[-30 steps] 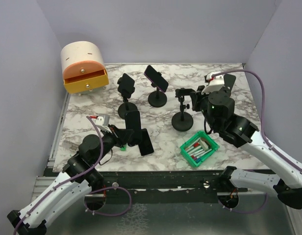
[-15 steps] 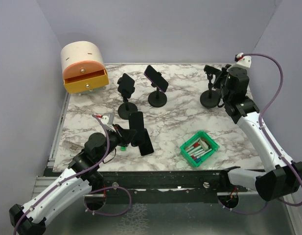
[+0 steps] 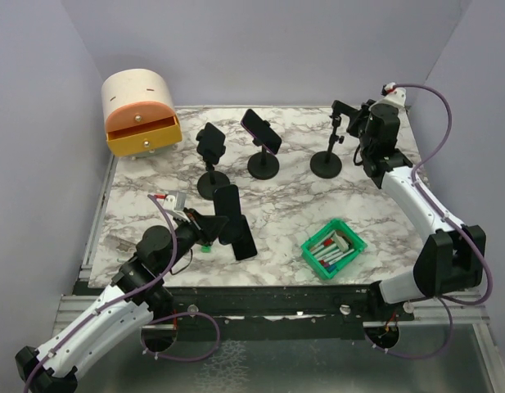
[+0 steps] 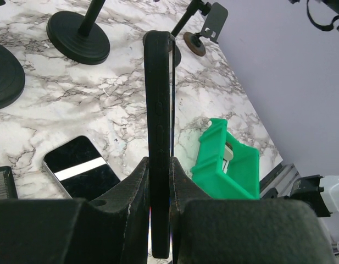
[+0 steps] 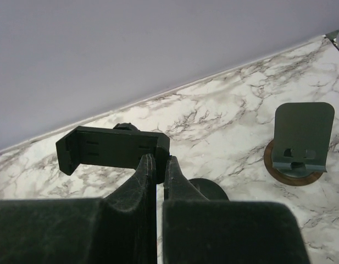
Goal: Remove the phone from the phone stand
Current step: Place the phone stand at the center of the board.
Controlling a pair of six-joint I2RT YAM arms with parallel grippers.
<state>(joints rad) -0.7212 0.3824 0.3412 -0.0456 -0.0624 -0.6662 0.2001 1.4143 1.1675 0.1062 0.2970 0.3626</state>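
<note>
Phone (image 4: pixel 160 99) is being clamped edge-up in L claw (image 4: pixel 160 162), 7 o'clock. Green bin (image 3: pixel 316 232), 5 o'clock, is holding markers (image 3: pixel 330 248). R claw (image 5: pixel 158 158), tips pressed together, is touching empty stand (image 5: pixel 111 148), 2 o'clock. Orange drawer box (image 3: pixel 142 131) is sitting at 10 o'clock on marble table (image 3: pixel 277 205), lavender walls (image 3: pixel 260 49) behind.

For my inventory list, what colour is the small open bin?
The bin is green, clearest in the top external view.
</note>
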